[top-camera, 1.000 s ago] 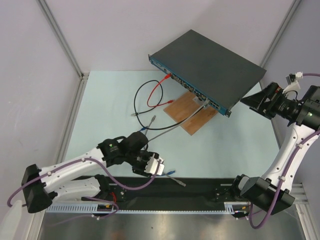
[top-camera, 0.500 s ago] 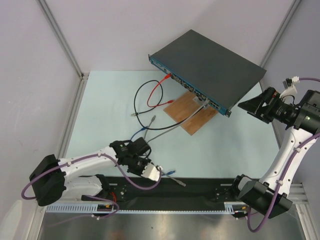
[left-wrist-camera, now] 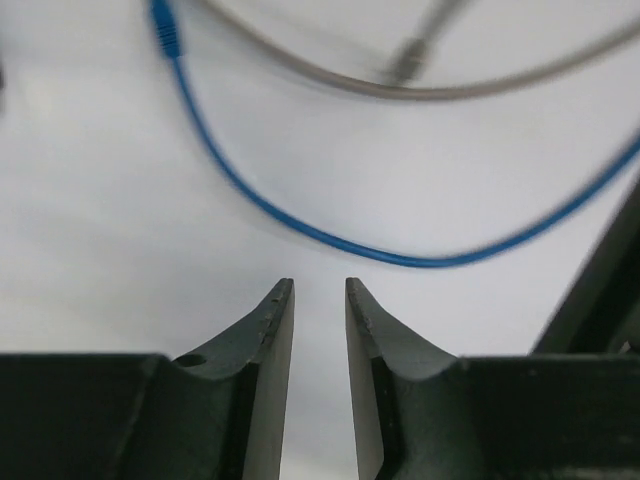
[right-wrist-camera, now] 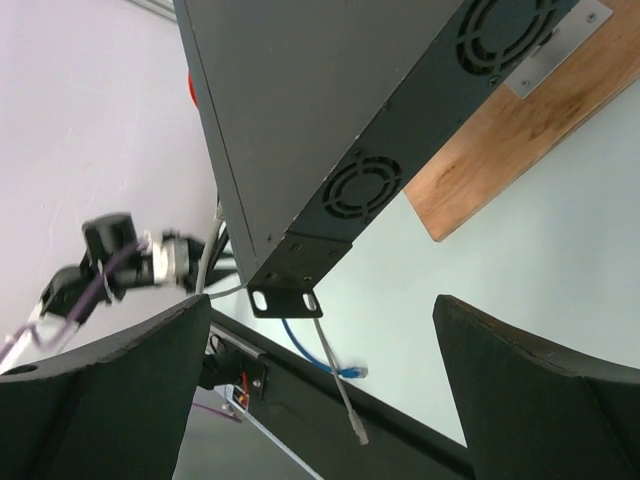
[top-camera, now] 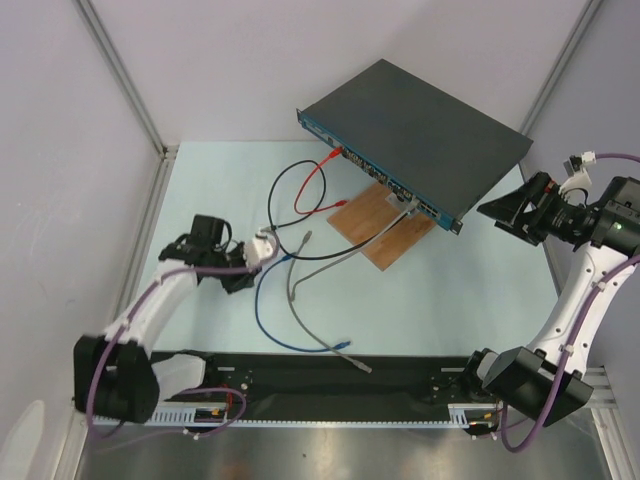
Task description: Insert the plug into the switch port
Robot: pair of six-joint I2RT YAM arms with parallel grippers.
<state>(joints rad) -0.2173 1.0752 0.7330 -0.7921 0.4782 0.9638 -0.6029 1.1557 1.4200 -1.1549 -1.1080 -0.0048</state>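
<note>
Pale green matting (top-camera: 200, 200) covers the table, with grey walls close on both sides. The switch (top-camera: 420, 125) sits at the back, turned at an angle, with part of it lying over a wooden board (top-camera: 375, 232). Its blue front strip (top-camera: 352, 157) of sockets faces the arms, and a red cable (top-camera: 315, 185) already runs into it.

The left gripper (left-wrist-camera: 315, 285) is out over the left part of the mat, just left of the tangle of cables. Its fingers are drawn in to a slim gap, and the wrist view shows nothing between them, so it holds nothing. The blue cable (top-camera: 262, 310) loops toward the near edge and ends in a loose plug (top-camera: 344, 344), lying beside the tip of a grey cable (top-camera: 300, 300). I take the plug at the blue cable's other, far end to be the one to fetch, though I can't be sure.

The right gripper (right-wrist-camera: 320, 300) is spread wide at the switch's right end, near it but, as far as I can tell, not touching.

To do this step well, I'd say the left fingers should part wider before they come down. They should pinch the plug's hard body rather than the soft cable and keep the plug in line with the fingers. The plug should then meet a free socket square-on, because a skewed approach would likely jam it or push the switch along the board. The right arm could steady the box against that push.
</note>
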